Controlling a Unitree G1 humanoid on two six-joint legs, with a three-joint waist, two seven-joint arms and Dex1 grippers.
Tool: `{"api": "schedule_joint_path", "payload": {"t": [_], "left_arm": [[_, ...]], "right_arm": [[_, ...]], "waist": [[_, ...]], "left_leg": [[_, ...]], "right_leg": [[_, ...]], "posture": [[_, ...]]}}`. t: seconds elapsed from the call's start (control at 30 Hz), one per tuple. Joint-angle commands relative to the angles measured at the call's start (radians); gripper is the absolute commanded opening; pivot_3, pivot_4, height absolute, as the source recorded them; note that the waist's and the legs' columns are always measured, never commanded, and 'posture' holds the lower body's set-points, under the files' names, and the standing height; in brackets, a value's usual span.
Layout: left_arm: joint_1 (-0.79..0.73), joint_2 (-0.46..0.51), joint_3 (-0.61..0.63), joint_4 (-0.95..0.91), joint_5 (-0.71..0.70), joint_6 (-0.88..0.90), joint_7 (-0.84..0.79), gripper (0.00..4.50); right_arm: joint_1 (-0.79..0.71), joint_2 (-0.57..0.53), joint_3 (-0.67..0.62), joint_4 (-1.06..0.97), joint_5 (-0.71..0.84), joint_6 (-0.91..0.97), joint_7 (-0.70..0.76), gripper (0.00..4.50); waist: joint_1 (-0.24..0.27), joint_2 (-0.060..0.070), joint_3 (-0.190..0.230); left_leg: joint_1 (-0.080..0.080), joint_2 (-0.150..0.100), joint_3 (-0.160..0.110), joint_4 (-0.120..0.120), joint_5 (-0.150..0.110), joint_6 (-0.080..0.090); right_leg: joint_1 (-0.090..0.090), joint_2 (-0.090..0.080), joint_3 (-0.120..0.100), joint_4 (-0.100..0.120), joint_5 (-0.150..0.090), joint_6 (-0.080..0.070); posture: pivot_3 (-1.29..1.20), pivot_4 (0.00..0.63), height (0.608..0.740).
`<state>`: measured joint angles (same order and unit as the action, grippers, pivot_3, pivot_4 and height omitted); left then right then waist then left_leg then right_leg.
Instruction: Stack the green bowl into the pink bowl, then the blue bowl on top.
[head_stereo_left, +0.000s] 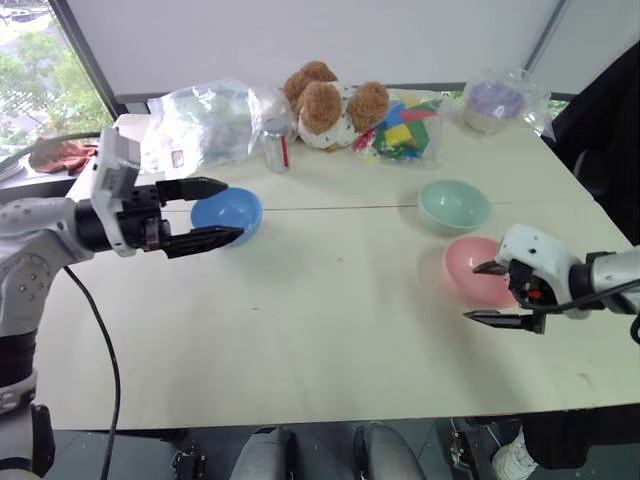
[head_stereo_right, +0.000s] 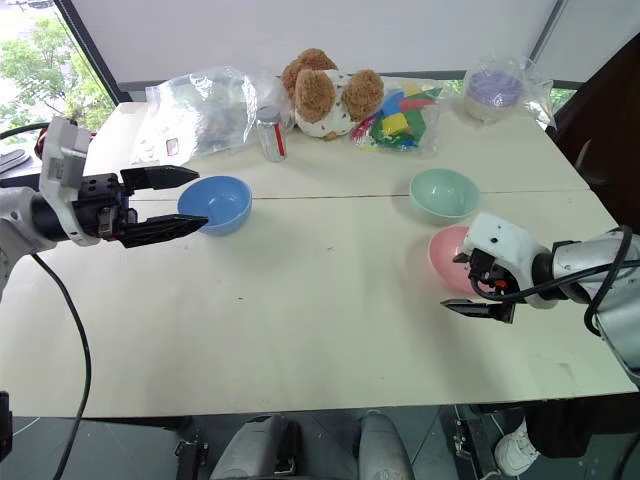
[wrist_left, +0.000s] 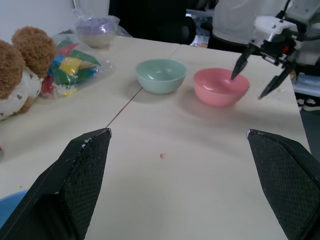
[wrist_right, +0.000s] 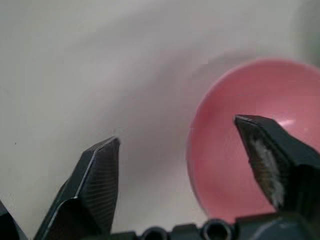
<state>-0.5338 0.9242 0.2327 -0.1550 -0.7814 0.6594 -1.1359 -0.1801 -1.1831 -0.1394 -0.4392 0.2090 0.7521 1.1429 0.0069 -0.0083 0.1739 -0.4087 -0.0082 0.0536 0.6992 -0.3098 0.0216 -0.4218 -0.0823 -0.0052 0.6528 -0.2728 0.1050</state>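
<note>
Nearest on the right, the right gripper (head_stereo_left: 497, 292) hangs tilted down over the near rim of the pink bowl (head_stereo_left: 470, 266), its two black fingers spread apart and holding nothing — one fingertip (wrist_left: 236, 73) stands above the bowl's hollow, the other outside the rim on the near side. That arm comes in from the right edge with its white wrist housing just beside the bowl. All three bowls are round with no long axis, and each sits upright on the pale table (head_stereo_left: 330, 330) with its mouth facing up and nothing inside. Just beyond the pink bowl and slightly to its left sits the green bowl (head_stereo_left: 454, 204), close to it but apart. On the left side, the left gripper (head_stereo_left: 218, 211) is held level above the table, pointing right, its fingers wide and empty — the blue bowl (head_stereo_left: 232, 212) rests on the table beneath and just beyond those fingertips, well apart from the other two bowls. Along the far edge lie a crumpled clear plastic bag (head_stereo_left: 205, 122), a small can (head_stereo_left: 276, 147), a brown teddy bear (head_stereo_left: 328, 103), a bag of coloured blocks (head_stereo_left: 405, 130) and, far right, a wrapped bowl (head_stereo_left: 493, 102).
</note>
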Motion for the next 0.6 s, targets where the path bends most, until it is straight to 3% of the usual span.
{"api": "schedule_joint_path", "payload": {"t": [0.03,0.23,0.37,0.47,0.6], "left_arm": [[-0.042,-0.001,-0.003,0.005,0.011,-0.026,-0.014,4.50],[-0.061,-0.004,-0.013,0.018,0.023,-0.036,-0.022,4.50],[-0.053,0.000,0.000,0.007,0.023,-0.032,-0.017,4.50],[-0.043,0.004,0.012,-0.004,0.018,-0.026,-0.011,4.50],[-0.018,0.016,0.037,-0.024,0.002,-0.009,-0.004,4.50]], "right_arm": [[0.004,-0.001,0.015,0.000,-0.024,-0.028,-0.043,3.70],[-0.019,0.024,0.137,0.112,-0.101,-0.126,-0.088,3.70],[-0.058,0.031,0.177,0.162,-0.118,-0.164,-0.089,1.92],[-0.077,0.036,0.190,0.174,-0.116,-0.179,-0.081,0.22],[-0.124,0.033,0.197,0.159,-0.107,-0.216,-0.059,0.04]], "waist": [[0.001,0.000,0.000],[0.000,0.000,0.000],[-0.001,0.000,0.000],[0.000,0.000,0.000],[-0.001,0.000,0.000]], "left_leg": [[0.000,0.000,0.000,0.000,0.000,0.000],[0.000,0.000,0.000,0.000,0.000,-0.001],[0.000,0.000,0.000,0.000,0.001,-0.001],[0.000,0.000,0.000,0.000,0.001,-0.001],[0.000,0.000,0.000,0.000,0.001,-0.001]], "right_leg": [[0.000,0.000,0.000,0.000,0.000,0.000],[0.000,0.001,0.000,0.000,0.000,0.000],[0.000,0.001,0.000,0.000,0.000,0.000],[0.000,0.001,0.000,0.000,0.000,0.000],[0.000,0.001,0.000,0.000,0.000,0.000]], "posture": [[0.00,0.150,0.740],[0.00,0.150,0.740],[0.00,0.150,0.740],[0.00,0.150,0.740],[0.00,0.150,0.740]]}}
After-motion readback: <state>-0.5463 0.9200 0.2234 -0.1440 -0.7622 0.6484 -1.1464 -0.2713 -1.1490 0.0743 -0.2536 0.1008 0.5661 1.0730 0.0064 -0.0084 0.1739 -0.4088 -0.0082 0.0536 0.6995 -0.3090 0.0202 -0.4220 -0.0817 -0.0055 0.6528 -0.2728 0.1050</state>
